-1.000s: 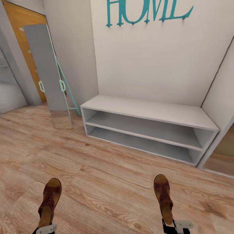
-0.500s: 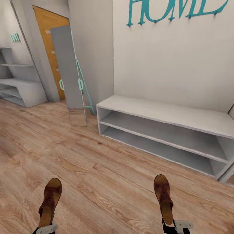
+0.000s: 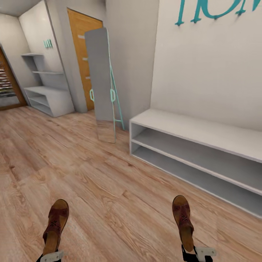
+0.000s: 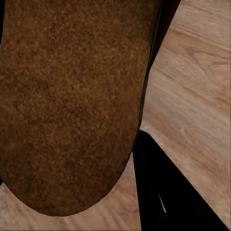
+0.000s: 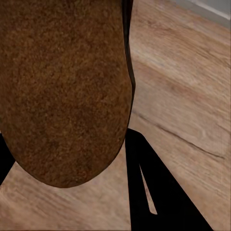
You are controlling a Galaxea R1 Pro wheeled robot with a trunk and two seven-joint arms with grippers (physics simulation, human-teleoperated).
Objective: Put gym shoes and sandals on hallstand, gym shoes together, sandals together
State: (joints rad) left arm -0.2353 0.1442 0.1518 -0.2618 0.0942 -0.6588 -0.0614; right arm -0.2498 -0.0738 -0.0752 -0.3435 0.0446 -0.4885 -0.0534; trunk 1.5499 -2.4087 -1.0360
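Across the light brown wood-plank corridor floor (image 3: 109, 189), far to your left, stands the pale grey-white hallstand with staggered wall shelves (image 3: 49, 98), its tiers bare as far as you can see; the plain white two-tier bench (image 3: 203, 153) close on your right, also empty, could draw you to the wrong unit. Your left claw (image 3: 51, 255) grips one dark brown woven-strap sandal (image 3: 55, 225) by the heel, your right claw (image 3: 189, 253) the other sandal (image 3: 183, 222); both jut forward and could slip or strike an edge.
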